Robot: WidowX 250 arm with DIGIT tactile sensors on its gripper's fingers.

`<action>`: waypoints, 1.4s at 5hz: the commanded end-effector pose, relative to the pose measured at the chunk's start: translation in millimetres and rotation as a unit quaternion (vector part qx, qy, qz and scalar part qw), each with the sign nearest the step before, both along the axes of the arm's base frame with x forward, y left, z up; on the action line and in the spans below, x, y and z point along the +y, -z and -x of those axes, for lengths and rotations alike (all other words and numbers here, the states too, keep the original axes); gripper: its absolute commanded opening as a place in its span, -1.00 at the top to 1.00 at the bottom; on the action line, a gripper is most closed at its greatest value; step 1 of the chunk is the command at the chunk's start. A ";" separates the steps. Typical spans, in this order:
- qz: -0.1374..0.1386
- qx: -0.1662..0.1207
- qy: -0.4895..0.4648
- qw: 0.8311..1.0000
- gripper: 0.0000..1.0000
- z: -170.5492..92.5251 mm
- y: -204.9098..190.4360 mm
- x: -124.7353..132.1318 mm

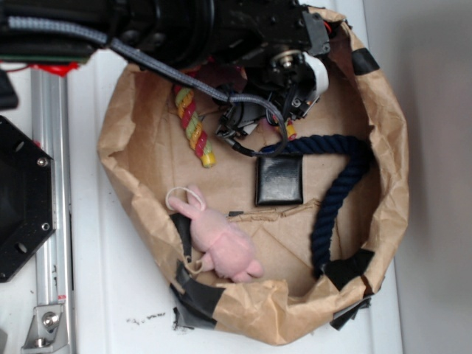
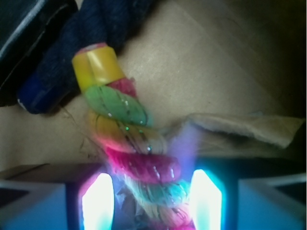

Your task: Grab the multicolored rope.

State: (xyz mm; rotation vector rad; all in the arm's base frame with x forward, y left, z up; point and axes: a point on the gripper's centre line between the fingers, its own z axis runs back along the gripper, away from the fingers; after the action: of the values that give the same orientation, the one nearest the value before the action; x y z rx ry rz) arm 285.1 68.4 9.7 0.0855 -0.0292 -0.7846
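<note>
The multicolored rope point(image 2: 129, 143), twisted from red, yellow and light green strands, runs up between my fingertips in the wrist view. Its yellow capped end lies just ahead, beside the end of the navy rope point(image 2: 48, 86). My gripper point(image 2: 152, 201) is open and straddles the rope, with a thin gap on each side. From outside, the gripper point(image 1: 287, 116) hangs low at the back of the brown paper nest point(image 1: 118, 169). One stretch of the multicolored rope point(image 1: 193, 125) shows at the left and its yellow end just right of the gripper; the arm hides its middle.
The navy rope point(image 1: 332, 192) curves along the nest's right side. A black square pouch point(image 1: 279, 179) lies in the middle, and a pink plush bunny point(image 1: 221, 240) sits at the front left. Crumpled paper walls ring everything. A metal rail point(image 1: 51, 221) runs along the left.
</note>
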 end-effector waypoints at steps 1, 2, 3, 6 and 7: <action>0.009 0.018 -0.004 1.000 1.00 1.3 10.8 -11.1; 0.022 0.026 -0.018 0.999 1.00 0.7 6.0 -7.6; 0.029 0.010 -0.087 0.996 1.00 3.6 -4.4 -4.5; 0.015 -0.098 -0.203 0.974 1.00 23.1 -109.3 -70.8; 0.002 -0.076 -0.317 0.945 1.00 15.9 -140.5 -82.4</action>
State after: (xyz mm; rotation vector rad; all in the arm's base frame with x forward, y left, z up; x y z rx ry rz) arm 252.9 0.8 137.0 0.1400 -0.0935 -0.1133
